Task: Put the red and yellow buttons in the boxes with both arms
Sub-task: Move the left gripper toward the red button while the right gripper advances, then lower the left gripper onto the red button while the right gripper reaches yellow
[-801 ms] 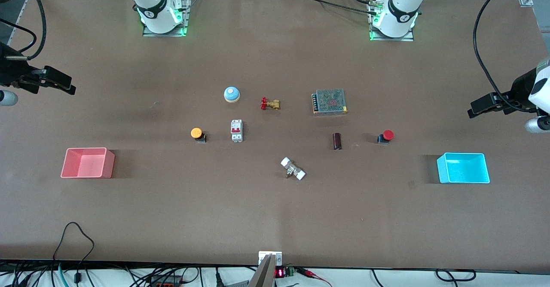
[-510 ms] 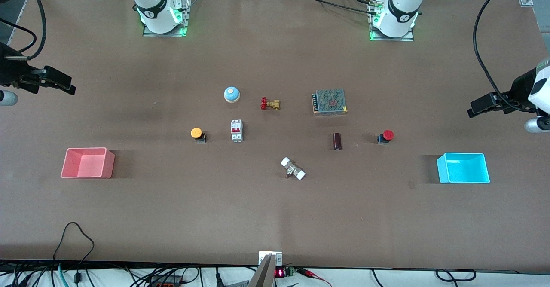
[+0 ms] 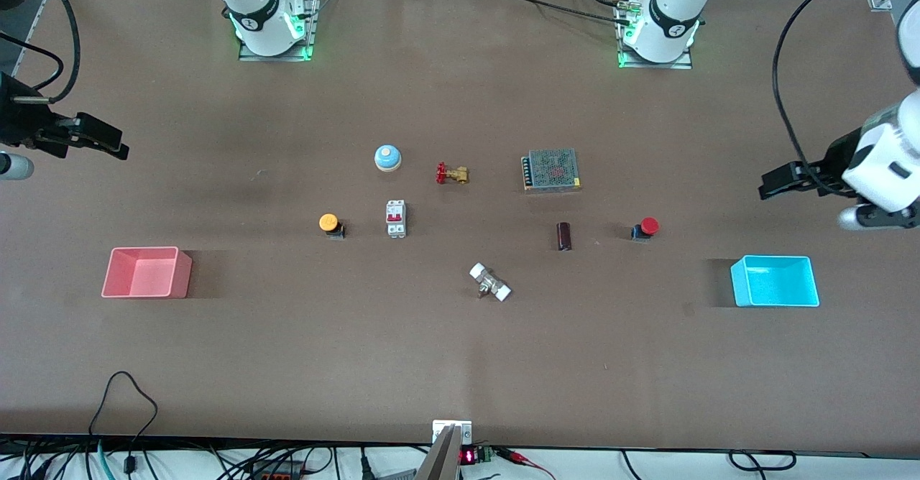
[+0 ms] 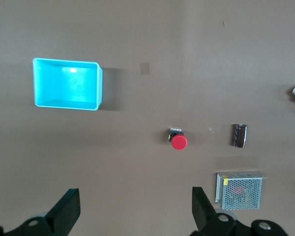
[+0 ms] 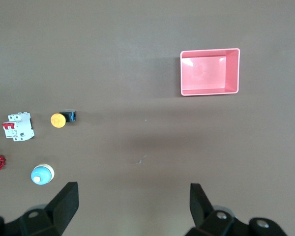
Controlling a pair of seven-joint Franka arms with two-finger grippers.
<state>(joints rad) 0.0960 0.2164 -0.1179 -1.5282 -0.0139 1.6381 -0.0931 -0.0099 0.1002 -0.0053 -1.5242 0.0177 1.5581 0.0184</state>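
Since the earlier frame, the left gripper (image 3: pixel 767 186) has crept toward the red button (image 3: pixel 647 227), jaws wide; the right gripper (image 3: pixel 115 148) waits, wide too. Nothing is boxed: the yellow button (image 3: pixel 330 223) sits at 2 o'clock from the pink box (image 3: pixel 181 273), the red one at 10 o'clock from the cyan box (image 3: pixel 740 280).

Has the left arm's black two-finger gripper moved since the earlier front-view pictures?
Yes. The left gripper has shifted toward the table's middle and slightly lower in the front view, closing on the red-capped push button, which lies where it was beside the cyan plastic bin.
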